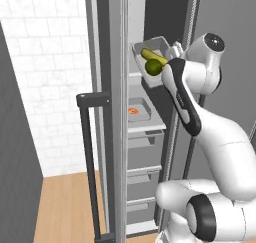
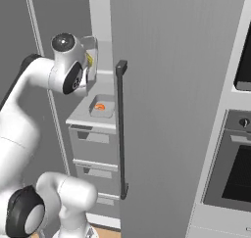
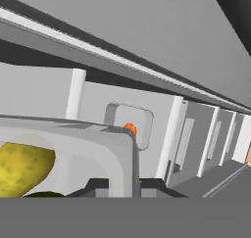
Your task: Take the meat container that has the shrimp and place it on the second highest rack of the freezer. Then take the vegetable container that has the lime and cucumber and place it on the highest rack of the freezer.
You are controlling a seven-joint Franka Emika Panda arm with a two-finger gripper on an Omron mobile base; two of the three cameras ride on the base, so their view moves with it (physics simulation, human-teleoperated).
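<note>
Gripping the vegetable container (image 1: 150, 54) by its rim, the gripper (image 1: 172, 51) holds it tilted at the upper centre of the left base view, lime (image 1: 153, 66) and cucumber (image 1: 153, 56) inside. It should be levelled before sliding onto the highest rack. Farther in, lower centre, the shrimp container (image 1: 138, 110) sits on its shelf.

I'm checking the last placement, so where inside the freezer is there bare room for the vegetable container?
The top rack, behind the tilted vegetable container in the gripper, looks bare. The rack below is crowded by the shrimp container; free patches lie in front of it and toward the back wall.
</note>
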